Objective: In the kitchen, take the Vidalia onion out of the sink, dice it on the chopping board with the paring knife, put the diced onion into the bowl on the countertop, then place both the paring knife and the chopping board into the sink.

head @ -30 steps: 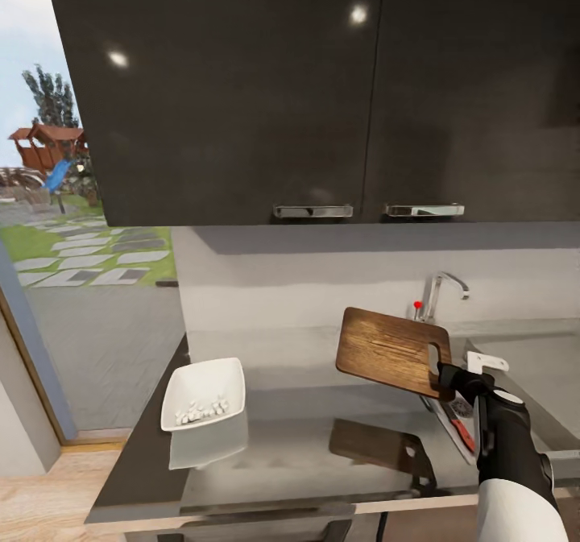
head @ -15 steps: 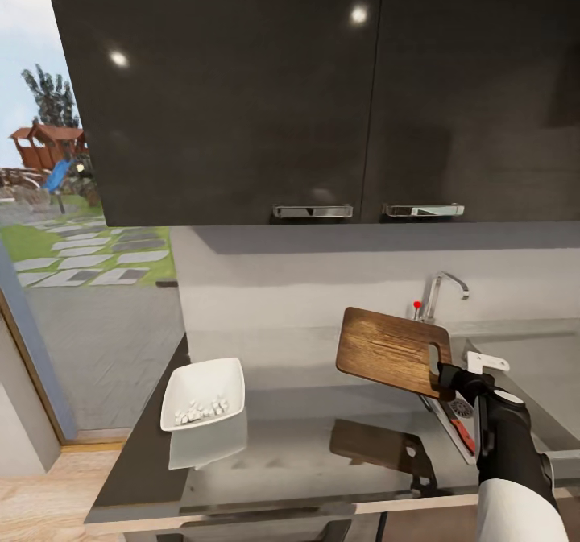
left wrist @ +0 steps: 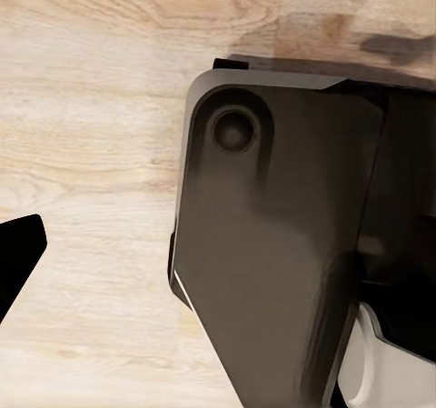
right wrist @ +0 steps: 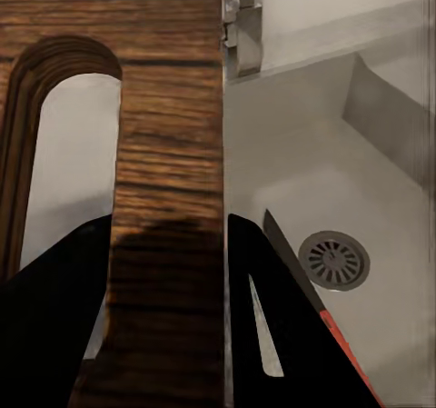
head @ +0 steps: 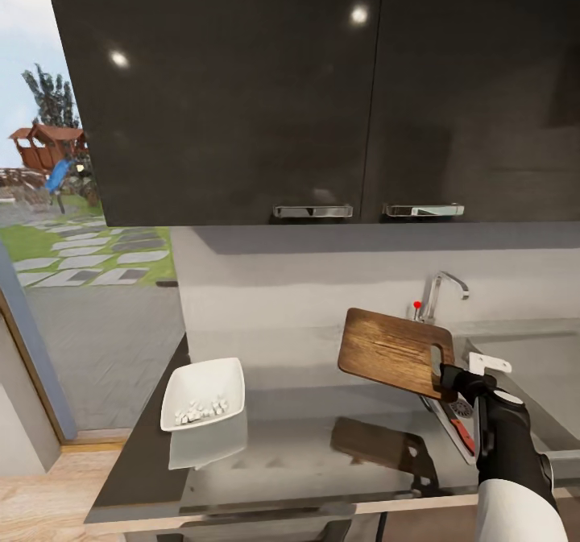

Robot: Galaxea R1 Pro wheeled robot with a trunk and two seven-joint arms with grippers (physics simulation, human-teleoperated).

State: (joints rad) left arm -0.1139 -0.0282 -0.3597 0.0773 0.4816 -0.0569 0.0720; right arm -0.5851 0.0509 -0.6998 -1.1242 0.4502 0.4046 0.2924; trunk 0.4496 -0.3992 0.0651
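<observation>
The right pincer [head: 448, 378] is pinching the brown wooden chopping board [head: 393, 350] by the bar of wood beside its long handle hole. In the right wrist view that bar sits tight between the two black fingers [right wrist: 54, 326]. The board hangs in the air, tipped a little, out past the fingertips and over the shiny grey countertop [head: 306, 445]. The grey steel sink [head: 515, 381] lies just under and beside the pincer, on its right.

To do this step well, I think the arm should carry the board sideways until it is fully over the basin, then go down slowly and let go only when it is low. The small paring knife with the orange-red handle [head: 461, 435] already lies in the sink near the round drain [right wrist: 333, 260], so the board should come down gently.

The board has dark wavy grain and rounded corners.

I cannot tell if the left pincer is spread or pressed together.
</observation>
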